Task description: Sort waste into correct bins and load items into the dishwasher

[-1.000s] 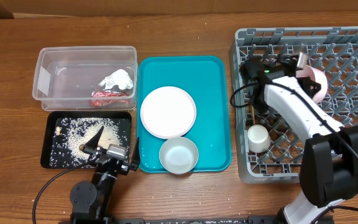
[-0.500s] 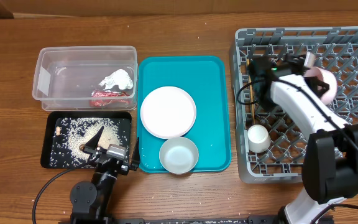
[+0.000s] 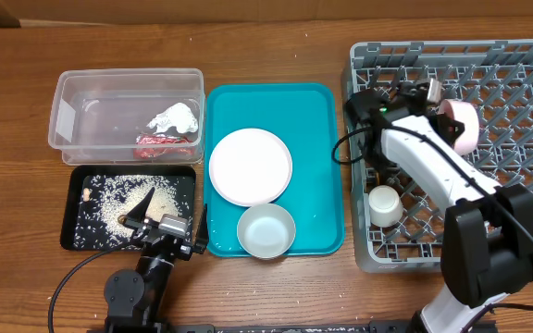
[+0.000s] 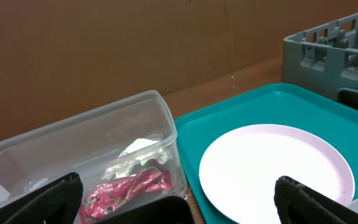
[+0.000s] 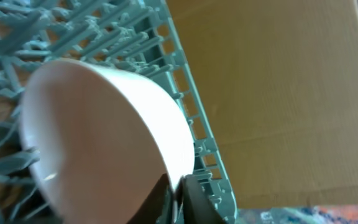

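My right gripper (image 3: 444, 113) is shut on the rim of a pale bowl (image 3: 464, 128) and holds it tilted on edge over the grey dish rack (image 3: 526, 65); the right wrist view shows the fingers (image 5: 180, 190) pinching the bowl's (image 5: 98, 130) rim. A white cup (image 3: 384, 205) stands in the rack's front left. A white plate (image 3: 250, 166) and a second bowl (image 3: 266, 230) sit on the teal tray (image 3: 317, 139). The napkin (image 3: 175, 117) and red wrapper (image 3: 160, 144) lie in the clear tub (image 3: 72, 111). Rice covers the black tray (image 3: 91, 208). My left gripper (image 3: 142, 218) is open and empty. I cannot make out the chopsticks.
The left wrist view shows the tub (image 4: 104, 134), the wrapper (image 4: 126, 190), the plate (image 4: 278, 171) and the rack's corner (image 4: 328, 50). The right arm's link (image 3: 433, 171) stretches over the rack's left half. Bare wooden table surrounds everything.
The right gripper, still holding the bowl, swung slightly right over the rack and then back left. The left arm has not moved.
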Robot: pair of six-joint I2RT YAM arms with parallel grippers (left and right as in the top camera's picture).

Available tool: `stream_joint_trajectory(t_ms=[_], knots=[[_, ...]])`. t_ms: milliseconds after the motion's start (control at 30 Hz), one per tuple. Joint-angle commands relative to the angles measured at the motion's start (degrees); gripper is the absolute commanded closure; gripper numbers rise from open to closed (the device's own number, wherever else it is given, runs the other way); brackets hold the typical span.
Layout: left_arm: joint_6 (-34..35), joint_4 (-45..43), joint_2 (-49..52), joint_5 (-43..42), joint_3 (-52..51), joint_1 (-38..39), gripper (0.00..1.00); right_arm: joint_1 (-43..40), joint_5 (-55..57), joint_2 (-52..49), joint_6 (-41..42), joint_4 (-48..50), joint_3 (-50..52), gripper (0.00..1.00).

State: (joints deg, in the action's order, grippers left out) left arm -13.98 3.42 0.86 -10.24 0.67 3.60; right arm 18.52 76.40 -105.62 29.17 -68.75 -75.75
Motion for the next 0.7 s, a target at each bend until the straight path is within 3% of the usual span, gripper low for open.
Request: stream_joint_trajectory(t_ms=[0,100,433,567,600,667], knots=[[-0.85,-0.11,-0.61,0.15,-0.39,-0.70,0.00,1.22,-1.57,-0.59,0.85,-0.74,-0.83,0.78],[-0.85,-0.11,-0.61,0.15,-0.39,-0.70,0.00,1.40,-3.17,-0.33,2.47,-1.73,-0.96,0.68],[-0.85,-0.11,-0.61,0.15,-0.39,-0.70,0.00,2.97,-20.09,6.64,4.09,-7.82,-9.73,0.66],[-0.85,-0.11,-0.61,0.15,-0.39,-0.70,0.00,5.25,-32.35,11.28,2.25,-8.68,-14.40,0.49],[-0.85,-0.11,-0.61,0.15,-0.39,-0.70,0.00,5.88,-38.12,12.52,1.42,-8.22,-15.58,0.39],[-0.85,-0.11,-0.61,0.17,-0.39,-0.70,0.00,6.43,-48.02,13.92,0.07,-7.37,-16.68,0.31]])
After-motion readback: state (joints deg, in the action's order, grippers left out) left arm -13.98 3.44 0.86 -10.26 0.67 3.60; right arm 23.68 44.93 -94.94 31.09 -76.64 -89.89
